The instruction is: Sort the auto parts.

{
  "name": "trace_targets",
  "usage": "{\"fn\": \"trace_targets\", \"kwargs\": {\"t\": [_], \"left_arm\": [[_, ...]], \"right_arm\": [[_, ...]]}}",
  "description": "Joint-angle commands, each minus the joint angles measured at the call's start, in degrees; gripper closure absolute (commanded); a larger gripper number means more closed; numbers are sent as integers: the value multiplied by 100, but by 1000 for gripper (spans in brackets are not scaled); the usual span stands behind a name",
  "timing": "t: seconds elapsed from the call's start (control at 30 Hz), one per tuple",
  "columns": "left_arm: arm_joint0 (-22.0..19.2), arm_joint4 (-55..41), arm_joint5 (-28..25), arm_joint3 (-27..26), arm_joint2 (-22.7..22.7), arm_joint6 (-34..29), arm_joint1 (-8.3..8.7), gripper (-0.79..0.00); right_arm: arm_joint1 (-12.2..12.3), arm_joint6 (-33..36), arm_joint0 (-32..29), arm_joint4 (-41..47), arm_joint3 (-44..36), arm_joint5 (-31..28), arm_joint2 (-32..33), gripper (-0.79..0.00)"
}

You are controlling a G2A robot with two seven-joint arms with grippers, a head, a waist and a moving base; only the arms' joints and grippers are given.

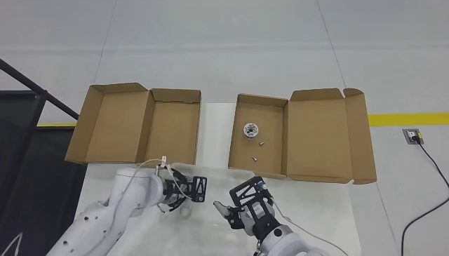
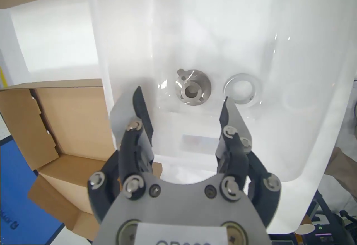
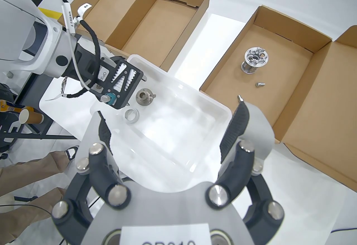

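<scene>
Hovering over the clear tray (image 3: 220,110), your left gripper (image 2: 181,94) has its jaws apart.
You see the flanged hub (image 2: 192,89) and ring (image 2: 242,89) in that tray by its fingertips; your right gripper (image 3: 170,113) gapes too.

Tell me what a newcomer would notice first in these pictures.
Two open cardboard boxes stand side by side: the left box, and the right box holding a round metal part and two screws. Nearer the robot, the open left gripper hovers by a metal hub beside a ring in a clear tray.
</scene>
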Motion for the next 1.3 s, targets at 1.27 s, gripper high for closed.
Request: {"fn": "trace_targets", "kwargs": {"t": [1.27], "left_arm": [[-1790, -808, 7, 1990, 2142, 178, -263, -329]], "right_arm": [[0, 0, -1, -1, 0, 1, 0, -785]]}}
